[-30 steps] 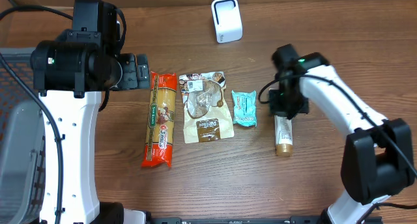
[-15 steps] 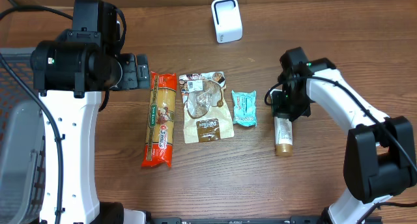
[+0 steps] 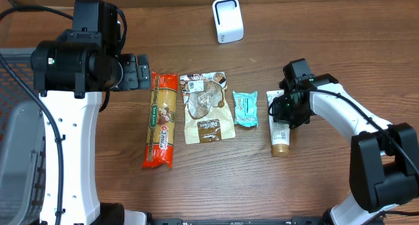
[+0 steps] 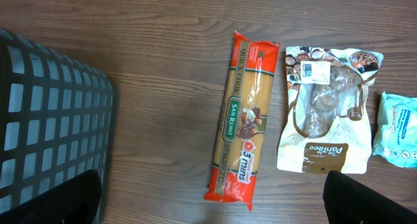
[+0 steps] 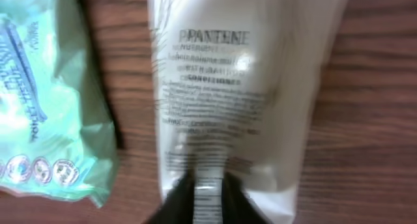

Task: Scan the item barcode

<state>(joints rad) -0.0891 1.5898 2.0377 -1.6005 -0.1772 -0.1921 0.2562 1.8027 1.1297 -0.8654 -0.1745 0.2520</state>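
Note:
A white Pantene tube (image 3: 280, 130) with a tan cap lies on the wooden table right of centre. Its printed back (image 5: 241, 87) faces up and a barcode strip shows at its lower end. My right gripper (image 3: 288, 110) hangs low over the tube's white end. In the right wrist view its two dark fingers (image 5: 210, 185) stand a narrow gap apart over the barcode, open and holding nothing. The white scanner (image 3: 227, 20) stands at the back of the table. My left gripper (image 4: 215, 208) is wide open above the table, near the spaghetti.
A red spaghetti pack (image 3: 162, 120), a brown-and-white pouch (image 3: 206, 107) and a teal packet (image 3: 246, 108) lie in a row left of the tube. The teal packet (image 5: 45, 100) lies close beside it. A dark mesh basket (image 4: 45, 120) sits at the far left.
My right gripper has come down over the tube's white end. The tube has shifted left and turned slightly. The fingers have parted a little. The left arm is unchanged.

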